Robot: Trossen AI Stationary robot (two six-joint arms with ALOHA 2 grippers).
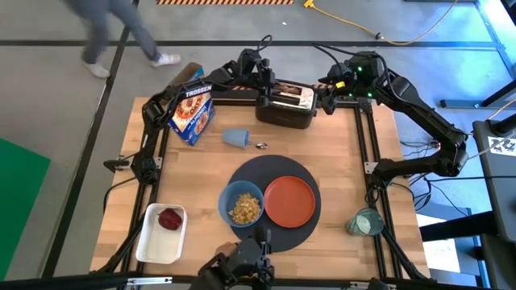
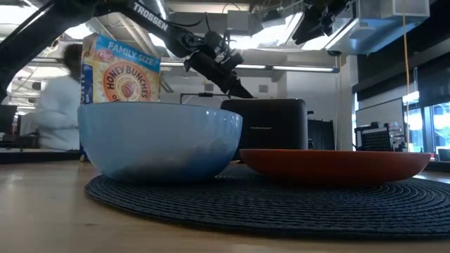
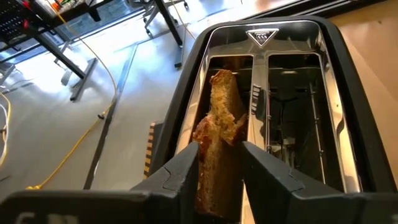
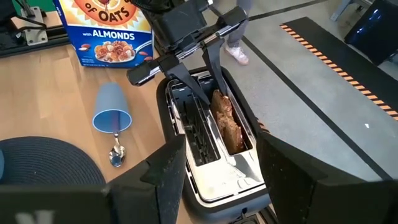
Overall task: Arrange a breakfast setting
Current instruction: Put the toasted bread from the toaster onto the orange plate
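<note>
The toast slice (image 3: 219, 134) is stood on edge in one slot of the black toaster (image 1: 285, 105), which is set at the far edge of the table (image 1: 339, 153). Because it is left upright and projecting above the slot, its two flat faces are offered to a grip from above. The left gripper (image 3: 220, 163) is positioned directly over that slot, with one finger on each side of the slice. Its jaws are drawn in narrowly around the bread and appear to be touching both faces, though whether a firm grasp is made cannot be judged with certainty from the wrist view. The slice is not yet lifted clear of the toaster.

The right gripper (image 4: 219, 163) is held above the table just beside the toaster's other end; its jaws are parted and nothing is held between them.

On the dark placemat (image 1: 246, 173) the blue bowl (image 1: 241, 204) and orange plate (image 1: 289, 200) are set side by side, so the plate is probably meant to receive the toast. The blue cup (image 1: 235, 138) is lying on its side near the spoon (image 1: 261, 146), away from the mat.
</note>
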